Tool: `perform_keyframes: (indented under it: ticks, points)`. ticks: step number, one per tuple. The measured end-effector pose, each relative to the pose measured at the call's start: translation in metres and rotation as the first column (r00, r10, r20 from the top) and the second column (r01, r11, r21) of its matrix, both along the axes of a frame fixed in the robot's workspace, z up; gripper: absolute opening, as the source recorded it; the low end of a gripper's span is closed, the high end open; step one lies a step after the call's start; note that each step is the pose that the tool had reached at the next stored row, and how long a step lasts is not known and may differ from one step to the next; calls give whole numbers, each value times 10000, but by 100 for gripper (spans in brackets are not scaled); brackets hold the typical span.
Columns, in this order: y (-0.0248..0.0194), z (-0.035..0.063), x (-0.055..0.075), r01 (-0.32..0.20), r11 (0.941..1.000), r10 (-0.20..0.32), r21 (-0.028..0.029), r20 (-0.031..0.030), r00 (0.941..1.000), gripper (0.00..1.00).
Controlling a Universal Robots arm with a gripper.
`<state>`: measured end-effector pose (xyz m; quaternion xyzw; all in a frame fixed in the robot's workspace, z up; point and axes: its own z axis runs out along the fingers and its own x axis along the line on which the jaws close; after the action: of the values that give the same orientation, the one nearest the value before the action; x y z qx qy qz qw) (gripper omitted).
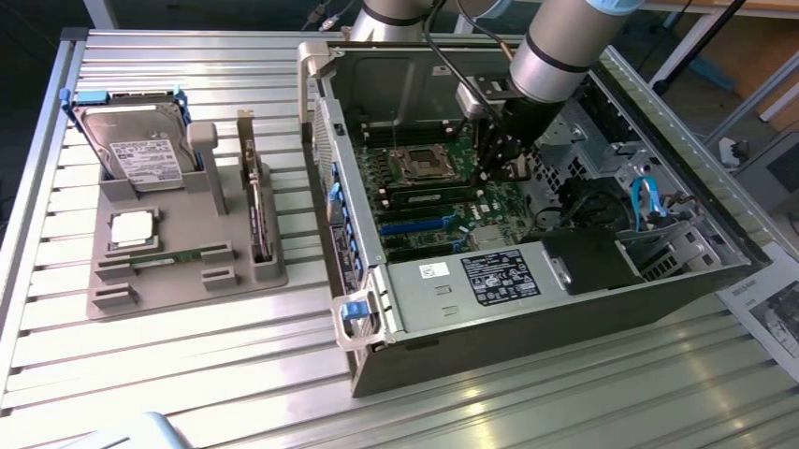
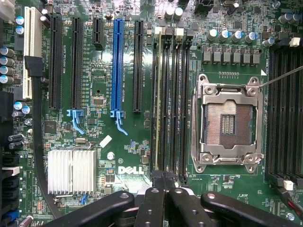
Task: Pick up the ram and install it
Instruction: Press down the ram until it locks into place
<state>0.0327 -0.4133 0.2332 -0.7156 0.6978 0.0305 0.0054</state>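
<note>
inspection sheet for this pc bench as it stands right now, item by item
surface: slatted metal table, open computer case on it
job's things: ram on edge in a memory slot beside the empty processor socket
clutter: grey holder with hard drive, processor chip, upright card
grippers: gripper shut, at that slot's end; contact cannot be told
cables: black cable across the board; blue cable in the case
surroundings: printed sheet at the exterior view's right

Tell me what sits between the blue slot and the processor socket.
Wrist view: one black expansion slot, then the bank of long memory slots.
</note>
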Motion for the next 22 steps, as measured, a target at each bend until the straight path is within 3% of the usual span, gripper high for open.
perform_keyframes:
  ticks: [15,22]
  points:
    - [1,-9,-2,1,10000,-1,12,3,10000,10]
    - [0,172,-2,0,10000,0,-23,-2,10000,10]
